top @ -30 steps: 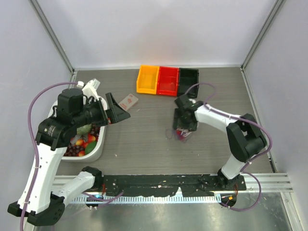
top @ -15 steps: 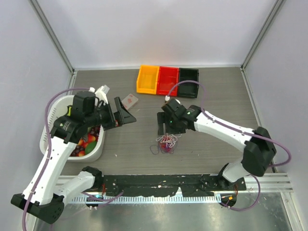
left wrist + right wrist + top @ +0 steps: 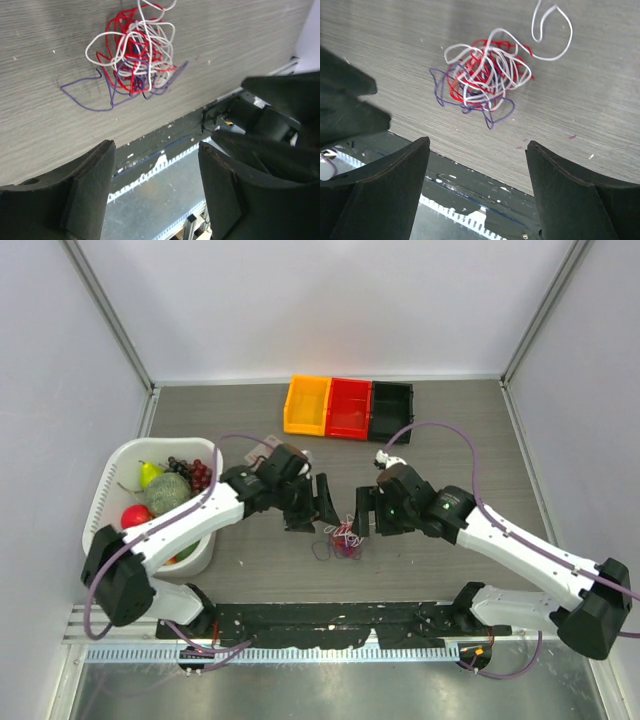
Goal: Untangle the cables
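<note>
Left tool (image 3: 313,508) and right tool (image 3: 372,515) newly beside the cables (image 3: 343,538), both open, empty

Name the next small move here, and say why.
Probably lower the right gripper onto the white loop sticking out of the cables. Both it and the left gripper hover open, holding nothing, and that loop lies clear of the rest.

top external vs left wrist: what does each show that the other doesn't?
Only top external: the white plastic basket of fruit and the row of yellow, red and black plastic bins.
Only left wrist: single strands crossing clearly within the red-and-white knot.
Both: the small tangle of thin cables lying untouched on the grey wood-grain table, and the open left gripper.
</note>
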Robot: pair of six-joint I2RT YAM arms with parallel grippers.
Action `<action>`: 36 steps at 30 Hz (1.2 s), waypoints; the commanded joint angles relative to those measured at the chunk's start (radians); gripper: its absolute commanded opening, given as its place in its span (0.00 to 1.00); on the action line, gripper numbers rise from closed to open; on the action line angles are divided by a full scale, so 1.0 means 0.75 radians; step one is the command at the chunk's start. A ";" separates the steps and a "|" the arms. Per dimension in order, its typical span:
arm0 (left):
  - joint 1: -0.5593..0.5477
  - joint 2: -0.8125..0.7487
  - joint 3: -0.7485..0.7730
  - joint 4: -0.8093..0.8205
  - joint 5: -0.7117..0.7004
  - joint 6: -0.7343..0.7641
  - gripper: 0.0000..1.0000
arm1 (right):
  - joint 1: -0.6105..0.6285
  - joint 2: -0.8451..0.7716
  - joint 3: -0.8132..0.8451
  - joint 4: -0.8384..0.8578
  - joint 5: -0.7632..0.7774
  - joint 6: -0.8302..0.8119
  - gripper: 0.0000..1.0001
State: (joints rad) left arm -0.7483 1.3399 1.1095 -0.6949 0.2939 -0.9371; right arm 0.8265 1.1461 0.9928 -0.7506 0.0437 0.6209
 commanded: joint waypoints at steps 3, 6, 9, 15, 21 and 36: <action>-0.078 0.109 -0.178 0.408 -0.089 -0.215 0.66 | -0.016 -0.223 -0.309 0.219 -0.138 0.054 0.82; -0.078 0.168 -0.219 0.470 -0.059 -0.295 0.60 | -0.028 -0.203 -0.305 0.221 -0.232 0.093 0.79; -0.082 0.228 -0.201 0.468 -0.067 -0.305 0.55 | -0.028 -0.191 -0.285 0.219 -0.244 0.105 0.78; -0.099 0.281 -0.172 0.462 -0.112 -0.323 0.50 | -0.063 -0.144 -0.234 0.207 -0.232 0.027 0.79; -0.121 0.236 -0.164 0.340 -0.198 -0.291 0.45 | -0.092 -0.146 -0.274 0.256 -0.250 0.043 0.79; -0.142 0.322 -0.099 0.254 -0.239 -0.193 0.33 | -0.102 -0.101 -0.317 0.326 -0.322 0.068 0.79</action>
State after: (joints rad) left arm -0.8490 1.5467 0.9859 -0.4938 0.1379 -1.1118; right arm 0.7513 1.0637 0.7418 -0.5404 -0.1864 0.6685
